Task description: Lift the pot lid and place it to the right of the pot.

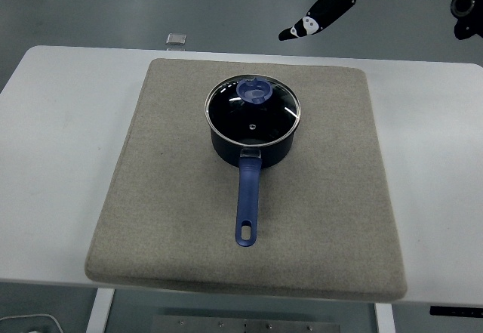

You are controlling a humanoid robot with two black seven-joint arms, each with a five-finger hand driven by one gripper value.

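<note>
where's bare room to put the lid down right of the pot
The grey mat lies bare from the pot to its right edge, with bare white table beyond. The blue handle takes the strip toward the near edge. The right hand hovers behind.

Pot (253, 140) sits mid-mat (151, 197), nearer the mat's far edge, handle (247, 201) toward near edge; lid (253, 110) on pot; mat centred on table (438, 159).
</note>
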